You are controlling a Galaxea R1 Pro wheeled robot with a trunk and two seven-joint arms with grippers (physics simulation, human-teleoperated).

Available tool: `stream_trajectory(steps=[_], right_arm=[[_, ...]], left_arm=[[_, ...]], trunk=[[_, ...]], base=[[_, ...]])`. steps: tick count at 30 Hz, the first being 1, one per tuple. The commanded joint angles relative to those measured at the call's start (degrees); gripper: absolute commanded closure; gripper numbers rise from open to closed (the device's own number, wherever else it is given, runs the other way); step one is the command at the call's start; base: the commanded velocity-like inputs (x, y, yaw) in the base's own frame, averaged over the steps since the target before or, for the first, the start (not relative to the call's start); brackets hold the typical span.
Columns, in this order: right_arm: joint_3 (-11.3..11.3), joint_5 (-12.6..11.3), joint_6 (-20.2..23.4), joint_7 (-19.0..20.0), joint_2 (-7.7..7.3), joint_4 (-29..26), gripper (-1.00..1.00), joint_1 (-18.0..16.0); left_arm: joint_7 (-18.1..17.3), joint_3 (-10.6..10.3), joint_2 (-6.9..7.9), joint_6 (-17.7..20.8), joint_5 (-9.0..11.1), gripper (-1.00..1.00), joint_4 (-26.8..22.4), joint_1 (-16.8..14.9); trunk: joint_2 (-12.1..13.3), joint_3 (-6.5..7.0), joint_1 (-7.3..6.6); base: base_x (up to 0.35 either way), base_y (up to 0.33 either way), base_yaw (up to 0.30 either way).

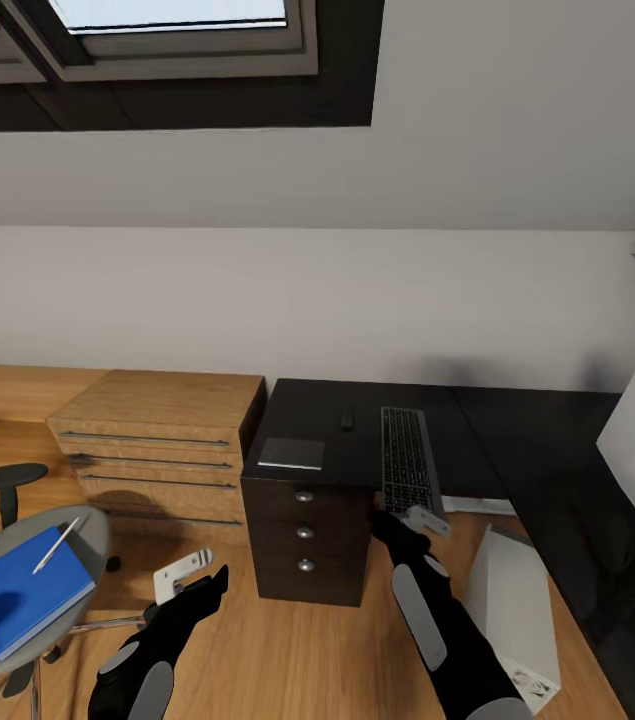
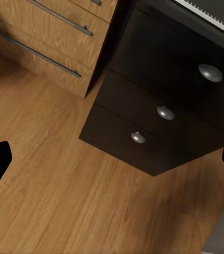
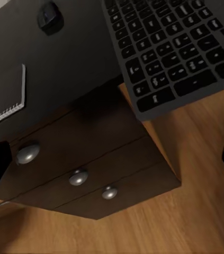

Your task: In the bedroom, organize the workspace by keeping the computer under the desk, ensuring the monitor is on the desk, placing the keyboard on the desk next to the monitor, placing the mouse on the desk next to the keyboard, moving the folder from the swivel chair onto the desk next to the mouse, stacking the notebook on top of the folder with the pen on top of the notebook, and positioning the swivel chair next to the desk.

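Meanwhile, keyboard (image 1: 410,461) overhangs desk (image 1: 352,470) edge by right gripper (image 1: 427,520).
Both grippers' opening can't tell; left gripper (image 1: 185,578) w/ nothing visible between fingers.

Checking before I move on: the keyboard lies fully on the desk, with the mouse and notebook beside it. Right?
Not quite. The keyboard is on the desk but not fully: its near end juts out past the desk's front edge over the floor, as the right wrist view shows. The mouse and notebook do lie beside it.
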Motion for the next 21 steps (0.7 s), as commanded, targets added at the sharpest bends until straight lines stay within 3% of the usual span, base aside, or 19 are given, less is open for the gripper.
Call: stream_trajectory(steps=[1, 7, 8, 10, 14, 19, 21], right_arm=[[-0.3, -0.4, 0.0, -0.5, 0.00, -0.3, -1.00, 0.0], [-3.4, -2.9, -0.1, -0.9, 0.00, -1.1, -1.00, 0.0], [-4.6, -3.2, 3.2, -2.0, 0.00, -1.6, -1.00, -0.1], [-4.7, -2.6, 5.5, -3.1, 0.00, -1.7, -1.00, -0.1], [-3.7, 2.7, 13.7, -5.8, 0.00, -2.0, -1.00, -0.3], [-1.9, 7.7, 18.0, -7.0, 0.00, -3.9, -1.00, -0.4], [-1.7, 8.3, 18.4, -7.1, 0.00, -4.6, -1.00, -0.4]], left_arm=[[0.5, -0.1, 0.01, 0.1, 0.6, -1.00, -0.1, -0.1], [0.5, -0.1, 0.01, 0.1, 0.6, -1.00, -0.1, -0.1], [0.5, 0.0, 0.01, 0.1, 0.6, -1.00, -0.1, -0.1], [0.5, 0.0, 0.01, 0.1, 0.6, -1.00, -0.1, -0.1], [0.5, -0.1, 0.01, 0.2, 0.6, -1.00, -0.1, 0.0], [0.5, -0.1, 0.01, 0.2, 0.6, -1.00, -0.1, -0.1], [0.5, -0.1, 0.01, 0.2, 0.6, -1.00, -0.1, -0.1]], trunk=[[-0.1, -0.07, 0.01], [-0.1, -0.07, 0.01], [-0.1, -0.07, 0.01], [-0.1, -0.07, 0.01], [-0.1, -0.07, 0.01], [-0.1, -0.07, 0.01], [-0.1, -0.07, 0.01]], base=[[0.000, 0.000, 0.000], [0.000, 0.000, 0.000], [0.000, 0.000, 0.000], [0.000, 0.000, 0.000], [0.000, 0.000, 0.000], [0.000, 0.000, 0.000], [0.000, 0.000, 0.000]])
